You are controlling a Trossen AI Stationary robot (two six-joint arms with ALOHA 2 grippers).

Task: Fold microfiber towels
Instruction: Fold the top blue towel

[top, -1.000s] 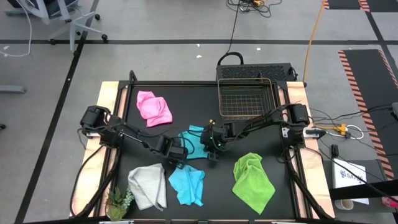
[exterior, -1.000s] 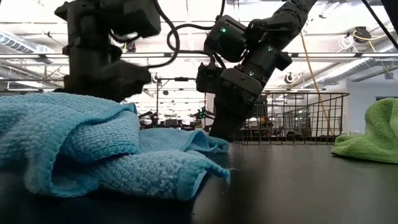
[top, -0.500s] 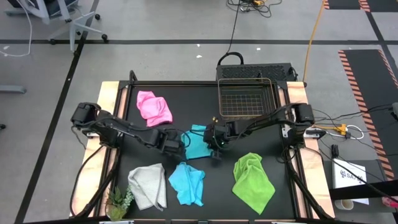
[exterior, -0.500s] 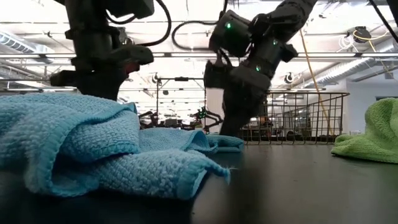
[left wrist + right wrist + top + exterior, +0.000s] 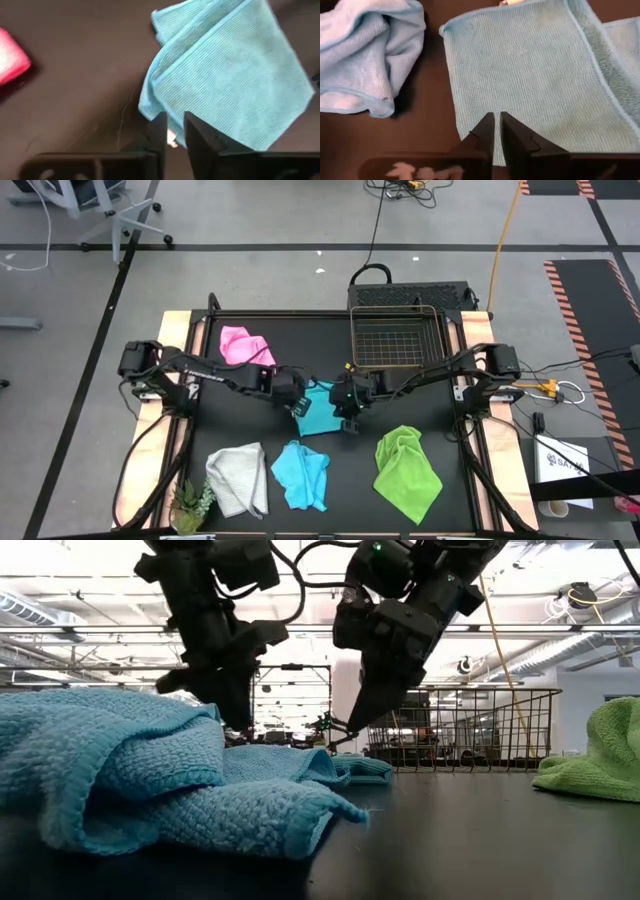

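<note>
The left gripper point(image 5: 297, 406) and right gripper point(image 5: 349, 418) hang over opposite edges of the folded blue towel point(image 5: 320, 412) at the table's point(image 5: 300, 330) middle, each with fingers a slit apart, holding nothing. The fold looks just laid; next likely needs regripping for another fold. Its long axis runs roughly front to back.
</note>
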